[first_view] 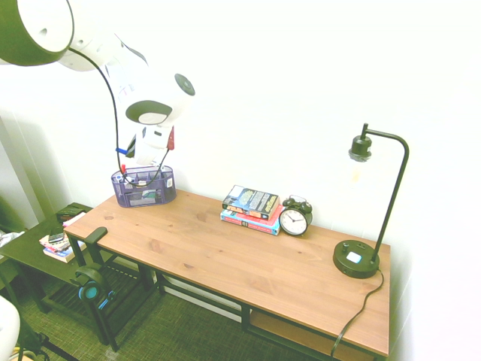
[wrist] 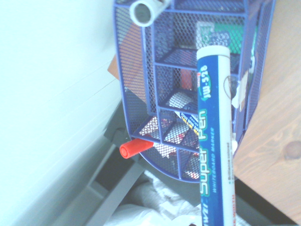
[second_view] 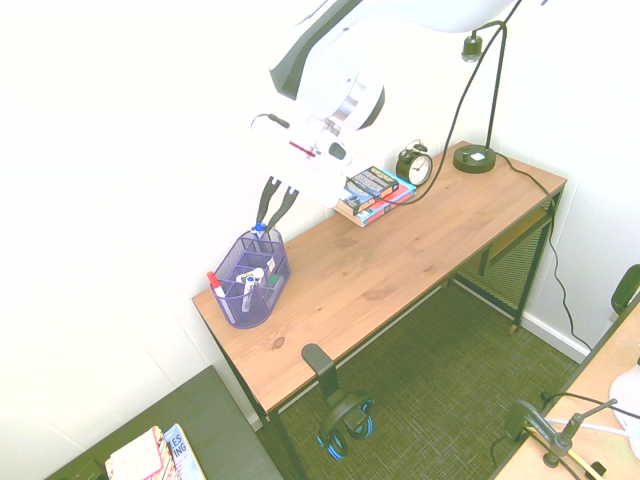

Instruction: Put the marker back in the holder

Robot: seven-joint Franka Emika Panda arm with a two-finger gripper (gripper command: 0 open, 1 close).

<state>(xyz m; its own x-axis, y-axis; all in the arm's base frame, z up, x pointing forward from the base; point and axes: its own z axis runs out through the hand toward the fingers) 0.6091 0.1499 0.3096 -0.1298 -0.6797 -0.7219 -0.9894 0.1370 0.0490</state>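
– Start with the first exterior view. See the pincer [first_view: 132,153]?
– Yes, up over the purple mesh holder [first_view: 143,192], near the wall. Closed on the marker [first_view: 122,152], with a blue end poking out sideways.
– And touching the holder?
– Can't tell from there.
– What about the table [first_view: 225,263]?
– Bearing the holder at one end, then stacked books [first_view: 252,209], a black alarm clock [first_view: 295,216] just beside them, and a desk lamp [first_view: 357,259] at the far end. Also got headphones [first_view: 92,289] hanging below the edge.
– Now the second exterior view. Clearer?
– Partly. Can make out dark fingers pointing down at the holder's wall-side end. Can see a blue end near the fingertips, but can't tell whether it's the gripped marker's. Also a red-capped pen [second_view: 218,286] leaning in the opposite end.
– Then the wrist view?
– Showing the marker up close, blue and white, lettered "Super Pen", crossing in front of the holder's compartments. Also a grey-ended pen [wrist: 142,13] in the holder, and the red-capped pen sticking out past the rim.
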